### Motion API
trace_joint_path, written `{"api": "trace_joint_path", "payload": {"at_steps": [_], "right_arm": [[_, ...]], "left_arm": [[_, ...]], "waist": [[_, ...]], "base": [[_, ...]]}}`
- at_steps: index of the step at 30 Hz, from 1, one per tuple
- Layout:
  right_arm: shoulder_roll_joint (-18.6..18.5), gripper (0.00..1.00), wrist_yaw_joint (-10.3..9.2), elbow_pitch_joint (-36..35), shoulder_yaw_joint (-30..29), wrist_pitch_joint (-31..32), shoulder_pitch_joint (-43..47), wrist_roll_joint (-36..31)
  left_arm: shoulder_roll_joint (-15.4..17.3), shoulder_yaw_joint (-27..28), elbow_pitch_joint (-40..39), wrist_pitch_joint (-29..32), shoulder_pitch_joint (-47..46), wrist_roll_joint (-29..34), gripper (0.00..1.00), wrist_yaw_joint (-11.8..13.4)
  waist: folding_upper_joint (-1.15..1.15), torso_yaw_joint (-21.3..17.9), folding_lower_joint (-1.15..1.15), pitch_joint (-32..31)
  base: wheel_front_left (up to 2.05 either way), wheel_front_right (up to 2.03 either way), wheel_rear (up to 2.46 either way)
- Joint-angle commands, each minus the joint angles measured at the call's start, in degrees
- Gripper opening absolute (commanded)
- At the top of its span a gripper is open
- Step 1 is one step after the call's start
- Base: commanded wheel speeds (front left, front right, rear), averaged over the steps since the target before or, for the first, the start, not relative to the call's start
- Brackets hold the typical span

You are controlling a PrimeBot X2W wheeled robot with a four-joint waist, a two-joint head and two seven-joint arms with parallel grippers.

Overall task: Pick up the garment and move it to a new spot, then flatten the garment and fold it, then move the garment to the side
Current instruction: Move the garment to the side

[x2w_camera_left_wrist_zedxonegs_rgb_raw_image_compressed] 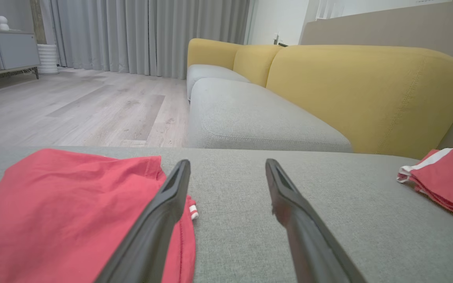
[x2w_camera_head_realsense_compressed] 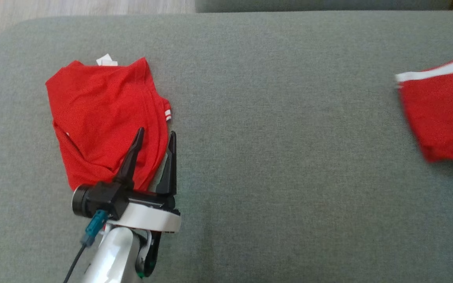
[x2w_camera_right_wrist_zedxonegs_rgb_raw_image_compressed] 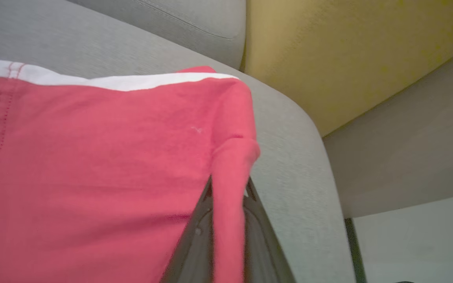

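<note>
On a grey seat (x2w_camera_head_realsense_compressed: pixel 281 137), two red pieces are seen well apart. The garment (x2w_camera_head_realsense_compressed: pixel 442 114) with the white band lies at the seat's far right and is cut off by the edge of the head view, where it is blurred. In the right wrist view a fold of its cloth (x2w_camera_right_wrist_zedxonegs_rgb_raw_image_compressed: pixel 92 157) is pinched between the nearly closed fingers of the right pincer (x2w_camera_right_wrist_zedxonegs_rgb_raw_image_compressed: pixel 229 188). The white band is turned away from the robot. In the head view it runs roughly left to right, rising slightly toward the right. The long axis cannot be told, as the piece is only partly in view.

Bare grey fabric is seen between the two pieces. The other red garment (x2w_camera_head_realsense_compressed: pixel 100 114) lies crumpled at the left, with a white label (x2w_camera_head_realsense_compressed: pixel 106 60) at its far edge. The left pincer (x2w_camera_head_realsense_compressed: pixel 157 132) is held wide and empty. One finger is seen over that cloth and the other just beside its right edge. A yellow backrest (x2w_camera_left_wrist_zedxonegs_rgb_raw_image_compressed: pixel 368 90), a wooden floor (x2w_camera_left_wrist_zedxonegs_rgb_raw_image_compressed: pixel 73 106) and grey curtains (x2w_camera_left_wrist_zedxonegs_rgb_raw_image_compressed: pixel 144 35) are seen beyond.
</note>
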Motion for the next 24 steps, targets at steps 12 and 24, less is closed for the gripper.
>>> {"api": "trace_joint_path", "payload": {"at_steps": [12, 24], "right_arm": [[-5.7, 0.00, -0.10, 2.0, -4.4, -2.3, -1.8, -2.0], [-0.7, 1.00, -0.10, 0.2, -8.4, -4.2, -2.2, -5.0]], "left_arm": [[0.2, 2.9, -2.1, -0.5, -2.4, 1.5, 1.00, -0.7], [0.2, 3.9, -1.5, -0.5, -0.7, 2.1, 1.00, -0.5]], "waist": [[0.00, 1.2, 0.00, 2.2], [0.00, -0.5, 0.00, -2.9]], "base": [[0.00, 0.00, 0.00], [0.00, 0.00, 0.00]]}}
